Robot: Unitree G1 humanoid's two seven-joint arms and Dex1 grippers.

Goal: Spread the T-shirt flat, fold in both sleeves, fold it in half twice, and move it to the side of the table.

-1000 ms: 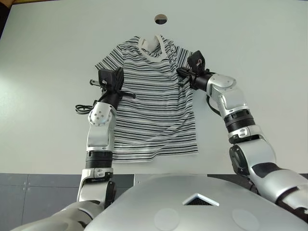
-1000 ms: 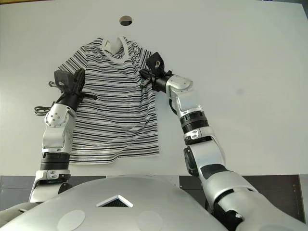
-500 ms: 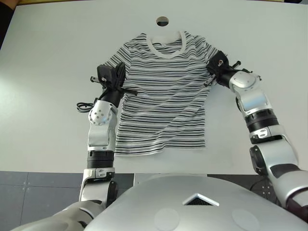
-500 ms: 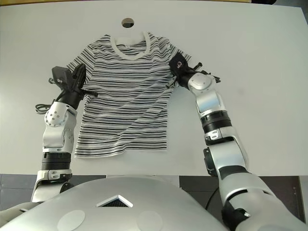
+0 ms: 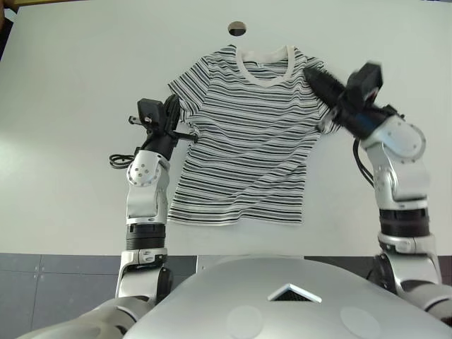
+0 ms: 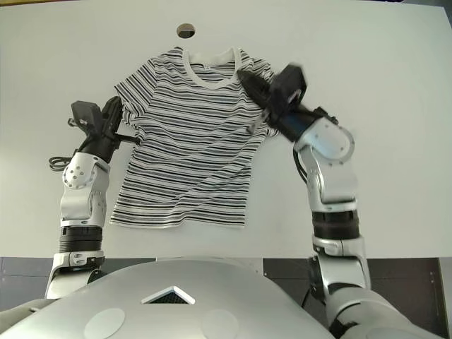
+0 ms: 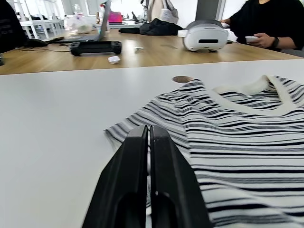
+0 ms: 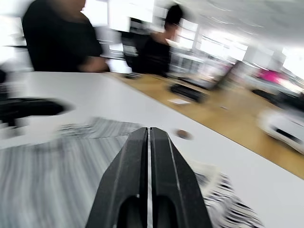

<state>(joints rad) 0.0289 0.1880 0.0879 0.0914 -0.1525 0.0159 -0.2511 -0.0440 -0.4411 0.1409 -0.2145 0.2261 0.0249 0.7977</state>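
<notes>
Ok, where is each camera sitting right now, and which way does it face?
Left eye: on the head, looking forward and down at the T-shirt on the table; both arms show.
Right eye: beside it, same scene.
Left wrist: low over the table, looking along the shut left gripper across the T-shirt's sleeve.
Right wrist: raised, looking along the shut right gripper over the T-shirt.
Shared: all four show the T-shirt.

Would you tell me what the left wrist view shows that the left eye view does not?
Left wrist view: a wooden desk behind the white table, with a white headset on it. Left eye view: the right gripper over the T-shirt's right shoulder, and the hem. Shared: the striped T-shirt, the round hole, and the left gripper, shut at the left sleeve.
</notes>
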